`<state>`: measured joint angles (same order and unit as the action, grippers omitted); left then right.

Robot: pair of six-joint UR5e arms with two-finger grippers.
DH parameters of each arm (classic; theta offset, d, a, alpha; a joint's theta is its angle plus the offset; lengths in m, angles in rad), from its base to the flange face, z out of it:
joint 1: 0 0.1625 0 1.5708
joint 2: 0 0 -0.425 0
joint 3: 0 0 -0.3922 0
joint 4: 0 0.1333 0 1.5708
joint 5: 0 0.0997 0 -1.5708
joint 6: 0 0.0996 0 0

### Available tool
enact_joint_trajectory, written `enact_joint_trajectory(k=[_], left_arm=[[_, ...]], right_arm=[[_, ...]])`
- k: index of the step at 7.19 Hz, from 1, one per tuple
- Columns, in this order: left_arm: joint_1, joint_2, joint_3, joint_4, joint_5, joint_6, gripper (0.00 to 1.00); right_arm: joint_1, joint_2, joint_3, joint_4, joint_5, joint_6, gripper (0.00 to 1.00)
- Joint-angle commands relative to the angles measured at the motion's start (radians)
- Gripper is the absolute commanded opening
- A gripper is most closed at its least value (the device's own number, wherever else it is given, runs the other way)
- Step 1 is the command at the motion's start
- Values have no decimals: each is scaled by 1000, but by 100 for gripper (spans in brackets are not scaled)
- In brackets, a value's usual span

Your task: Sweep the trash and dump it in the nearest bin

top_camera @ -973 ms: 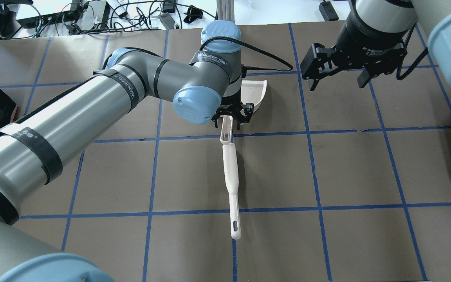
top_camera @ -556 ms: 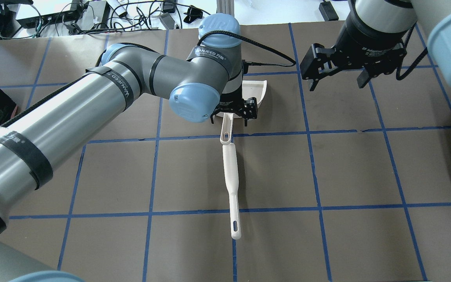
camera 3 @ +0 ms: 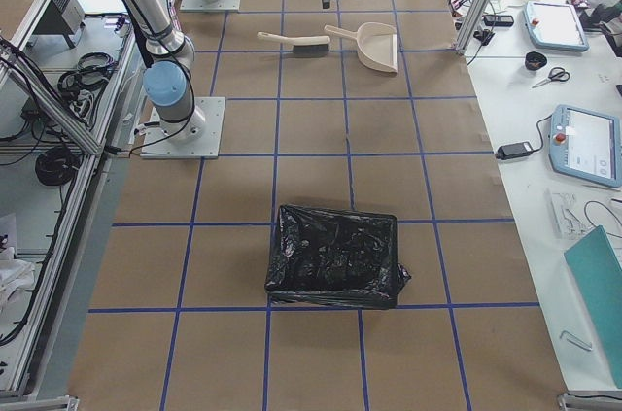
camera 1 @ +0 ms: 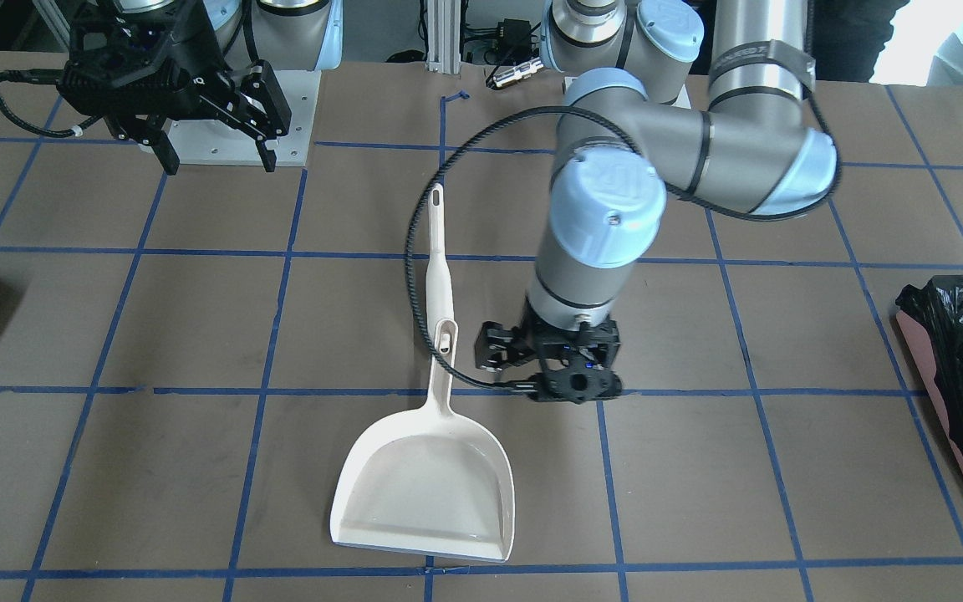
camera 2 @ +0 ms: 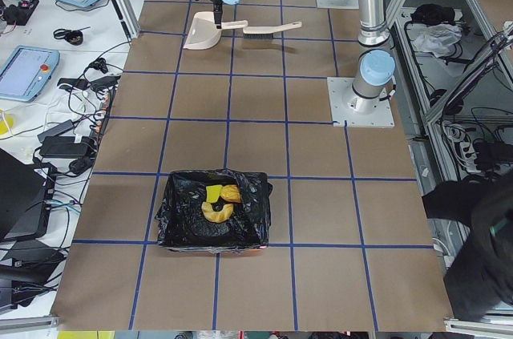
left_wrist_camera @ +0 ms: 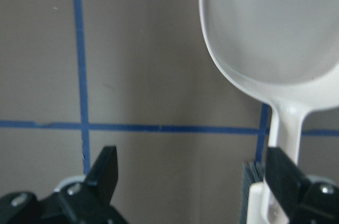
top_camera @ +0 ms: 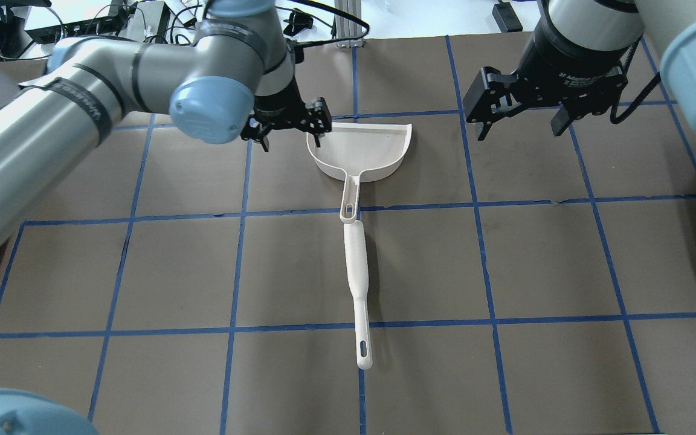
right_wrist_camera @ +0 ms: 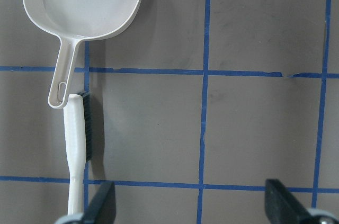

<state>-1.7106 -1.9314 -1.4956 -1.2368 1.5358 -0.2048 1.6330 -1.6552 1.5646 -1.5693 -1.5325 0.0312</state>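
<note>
While the left claw hangs spread, trash lies well apart — seemingly in the bin.

Two tools (one dustpan, one brush)

"2F Adaptive" on right hand

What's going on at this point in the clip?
Neither arm holds anything. The left gripper hovers open just beside the empty white dustpan, which lies flat on the table, its handle end to end with the brush. The right gripper hangs open, apart from both. The trash already sits in the black-lined bin on the robot's left, so the dumping looks done.
</note>
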Motion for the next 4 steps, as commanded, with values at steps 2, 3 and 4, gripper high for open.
enact_joint_trajectory(k=[2,3,4], left_arm=[[247,138,43,-99,4,232,100],[268,184,40,-169,7,225,100],[317,219,38,-200,9,228,100]], right_arm=[[1,0,0,0,14,-1,100],[2,0,0,0,17,-1,100],[2,0,0,0,17,-1,100]])
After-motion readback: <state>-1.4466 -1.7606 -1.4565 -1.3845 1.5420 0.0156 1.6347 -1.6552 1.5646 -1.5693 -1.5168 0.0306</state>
